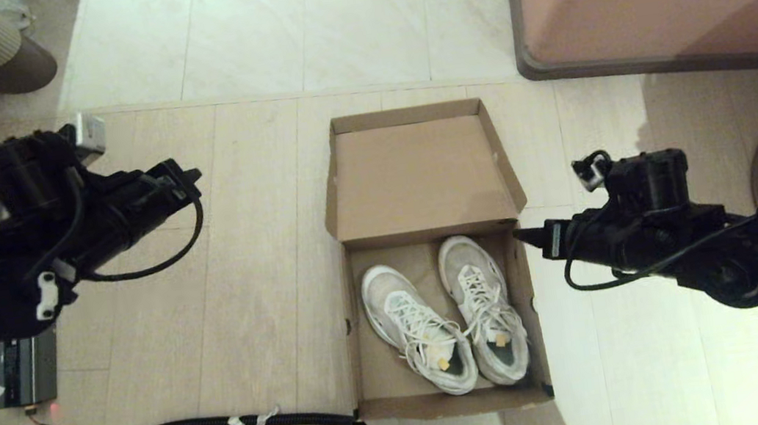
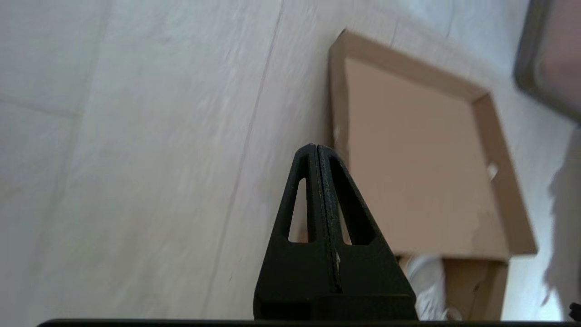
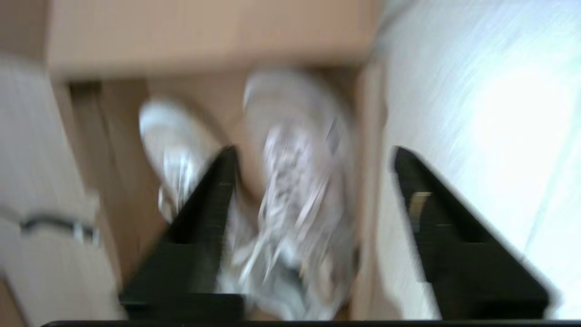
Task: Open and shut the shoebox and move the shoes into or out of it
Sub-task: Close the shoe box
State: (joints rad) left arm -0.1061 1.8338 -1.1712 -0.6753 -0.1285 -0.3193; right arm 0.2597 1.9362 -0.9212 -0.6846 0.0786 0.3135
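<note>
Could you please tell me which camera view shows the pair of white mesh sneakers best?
The head view: both white mesh sneakers lie whole, side by side, in the open brown cardboard shoebox. The right wrist view shows them blurred; the left wrist view catches only a white sliver.

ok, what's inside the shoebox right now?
The shoebox, its lid folded back, holds both shoes side by side, toes toward the lid, laces tangled together. Bare cardboard shows beside them. The floor beneath them and the near right corner are hidden.
</note>
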